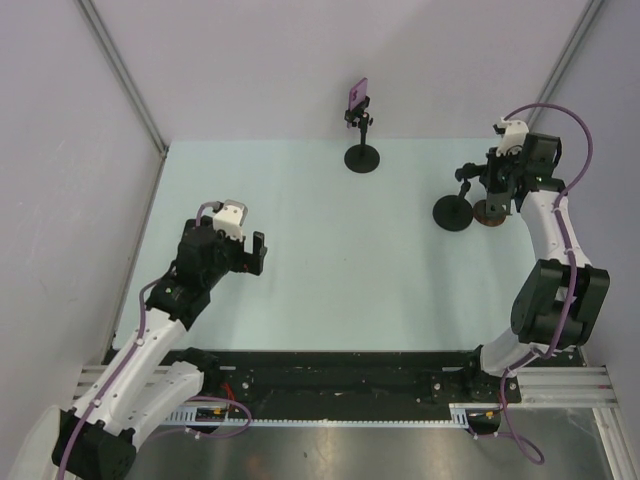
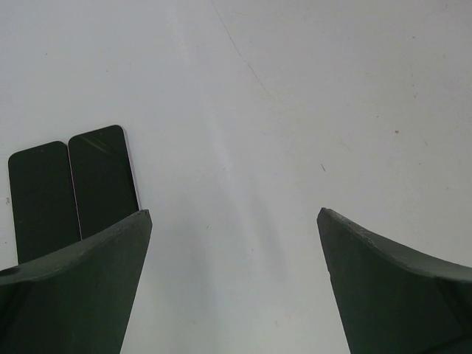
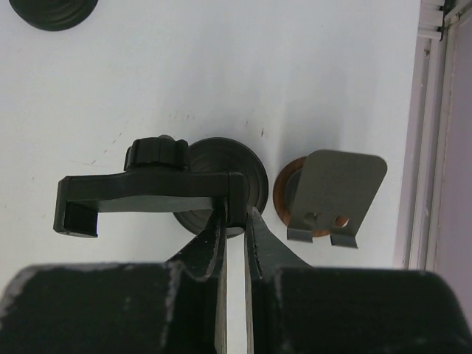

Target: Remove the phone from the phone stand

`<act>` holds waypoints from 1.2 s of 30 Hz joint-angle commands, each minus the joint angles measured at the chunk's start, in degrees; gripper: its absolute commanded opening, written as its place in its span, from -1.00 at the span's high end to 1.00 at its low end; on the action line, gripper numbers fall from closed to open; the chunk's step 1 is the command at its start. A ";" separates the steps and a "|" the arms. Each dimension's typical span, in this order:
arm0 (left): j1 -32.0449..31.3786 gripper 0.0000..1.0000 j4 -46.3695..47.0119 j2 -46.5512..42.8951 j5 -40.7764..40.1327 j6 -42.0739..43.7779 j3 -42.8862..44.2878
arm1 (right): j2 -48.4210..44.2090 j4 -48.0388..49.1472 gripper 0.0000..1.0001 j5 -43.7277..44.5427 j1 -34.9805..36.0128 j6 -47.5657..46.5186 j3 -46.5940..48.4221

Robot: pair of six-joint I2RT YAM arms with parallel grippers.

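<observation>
A pink-backed phone [image 1: 357,96] sits in the clamp of a black phone stand [image 1: 362,156] at the back middle of the table; neither gripper is near it. My right gripper [image 3: 237,220] [image 1: 497,185] is at the right, shut on the right-hand end of the clamp [image 3: 151,193] of a second black stand [image 1: 455,211]. No phone shows in that clamp. My left gripper [image 2: 234,214] [image 1: 252,252] hangs open over bare table at the left with nothing between its fingers. Two dark phones [image 2: 102,177] lie flat side by side, to its left in the left wrist view.
A small stand with a brown round base and a bent grey metal plate [image 3: 333,192] [image 1: 490,212] stands just right of the gripped stand. The back stand's round base [image 3: 53,11] shows at the top left of the right wrist view. The table's right edge rail [image 3: 435,110] is close.
</observation>
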 commanded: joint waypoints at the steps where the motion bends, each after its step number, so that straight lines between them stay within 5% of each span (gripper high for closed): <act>1: -0.30 -1.00 2.03 0.46 -1.14 2.65 -0.01 | 2.37 3.49 1.00 -7.95 -1.80 -0.75 5.82; 14: -0.30 -1.00 2.03 1.26 -1.41 2.91 0.08 | 8.26 -2.66 1.00 -7.17 -2.16 -2.77 11.09; 17: -0.30 -1.00 2.03 1.43 -1.41 2.91 0.08 | 8.44 -4.15 0.40 -6.29 -1.19 -2.95 12.58; 18: -0.30 -1.00 2.11 1.43 -1.32 2.83 0.17 | 8.35 -4.68 0.06 -6.03 -1.02 -3.03 13.63; 24: -0.30 -1.00 2.11 1.43 -1.49 2.74 0.17 | 6.25 -7.32 -0.65 -0.42 1.62 -2.16 18.29; 28: -0.30 -1.00 2.11 1.52 -1.40 2.65 0.17 | 5.10 -9.16 -0.87 4.87 4.17 -0.67 23.99; 36: -0.21 -1.00 2.11 1.43 -1.32 2.56 0.17 | 10.54 -7.68 -0.91 3.90 16.37 1.97 32.89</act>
